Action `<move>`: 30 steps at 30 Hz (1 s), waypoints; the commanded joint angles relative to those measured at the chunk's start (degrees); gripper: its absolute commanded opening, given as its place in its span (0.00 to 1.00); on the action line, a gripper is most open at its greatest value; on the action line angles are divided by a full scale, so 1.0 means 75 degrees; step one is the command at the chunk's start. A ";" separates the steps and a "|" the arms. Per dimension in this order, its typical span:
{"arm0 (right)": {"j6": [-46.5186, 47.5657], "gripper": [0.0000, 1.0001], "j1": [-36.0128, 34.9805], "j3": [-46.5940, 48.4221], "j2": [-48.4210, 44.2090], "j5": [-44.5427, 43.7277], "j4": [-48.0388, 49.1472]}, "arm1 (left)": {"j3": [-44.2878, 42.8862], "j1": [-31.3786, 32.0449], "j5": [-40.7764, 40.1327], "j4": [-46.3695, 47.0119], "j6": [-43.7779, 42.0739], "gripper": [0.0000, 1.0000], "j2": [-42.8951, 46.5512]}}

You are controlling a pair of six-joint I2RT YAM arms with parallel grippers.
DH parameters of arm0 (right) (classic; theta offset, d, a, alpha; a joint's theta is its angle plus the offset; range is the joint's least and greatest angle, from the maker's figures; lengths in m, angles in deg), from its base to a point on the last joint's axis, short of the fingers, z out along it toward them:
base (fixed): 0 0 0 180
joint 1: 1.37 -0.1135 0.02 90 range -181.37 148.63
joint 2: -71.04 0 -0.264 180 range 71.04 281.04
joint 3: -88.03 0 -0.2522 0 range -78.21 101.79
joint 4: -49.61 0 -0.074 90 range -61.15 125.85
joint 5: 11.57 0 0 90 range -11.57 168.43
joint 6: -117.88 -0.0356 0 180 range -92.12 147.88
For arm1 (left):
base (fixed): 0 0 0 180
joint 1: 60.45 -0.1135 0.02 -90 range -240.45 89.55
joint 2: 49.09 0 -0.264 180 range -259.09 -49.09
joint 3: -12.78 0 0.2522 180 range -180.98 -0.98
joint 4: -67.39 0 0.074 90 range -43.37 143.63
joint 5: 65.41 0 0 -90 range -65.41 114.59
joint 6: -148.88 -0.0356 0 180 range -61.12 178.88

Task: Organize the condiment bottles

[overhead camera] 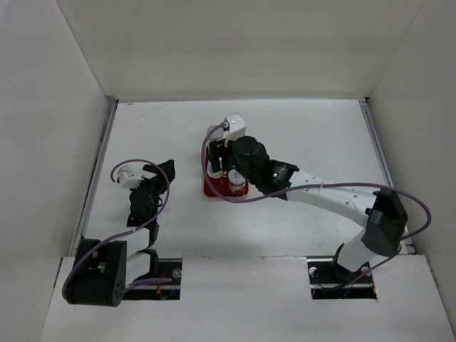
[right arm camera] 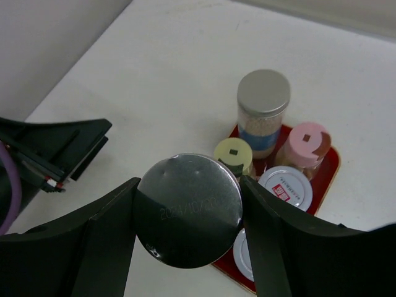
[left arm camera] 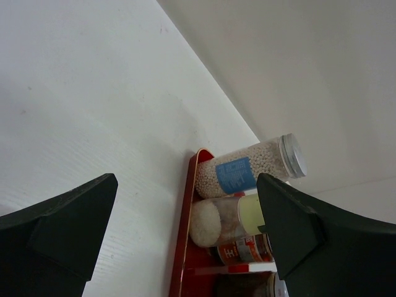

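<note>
My right gripper is shut on a silver-lidded condiment jar and holds it over the near-left part of the flat red tray. Standing in the tray are a tall silver-lidded jar, a pink-lidded jar, a yellow-green-lidded jar and two white-lidded jars. In the top view the right gripper hangs over the tray. My left gripper is open and empty to the tray's left. Its wrist view shows the tray rim and the blue-labelled jar between its fingers.
White walls enclose the table on the left, back and right. The left gripper's dark fingers lie close to the left of the tray. The right arm stretches across the table from the near right.
</note>
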State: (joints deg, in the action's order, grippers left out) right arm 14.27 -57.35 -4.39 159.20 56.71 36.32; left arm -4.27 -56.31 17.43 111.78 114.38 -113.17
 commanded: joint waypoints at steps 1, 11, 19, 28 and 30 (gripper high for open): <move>0.0127 0.51 -0.0052 0.0517 0.0256 0.0013 0.0921 | -0.0276 -0.0043 -0.0065 -0.0007 0.0041 1.00 0.0035; 0.0267 0.51 -0.0088 -0.0244 0.1334 -0.0362 0.2327 | -0.0311 -0.0054 -0.0042 -0.0089 0.0052 1.00 0.0024; 0.0209 0.60 -0.0357 -0.0456 0.1862 -0.0585 0.2363 | -0.0347 -0.0008 -0.0030 -0.0089 0.0064 1.00 -0.0047; 0.0267 0.96 -0.0463 -0.0806 0.0483 -0.0807 0.2093 | -0.0393 0.0039 -0.0065 -0.0101 0.0064 1.00 -0.0105; 0.0279 1.00 -0.0428 -0.1192 -0.0232 -0.0924 0.2117 | -0.0417 0.0074 -0.0065 -0.0101 0.0064 1.00 -0.0094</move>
State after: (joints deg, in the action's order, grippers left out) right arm 16.11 -60.32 -11.82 167.16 52.25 47.42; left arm -5.14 -56.20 17.28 109.05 114.69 -113.87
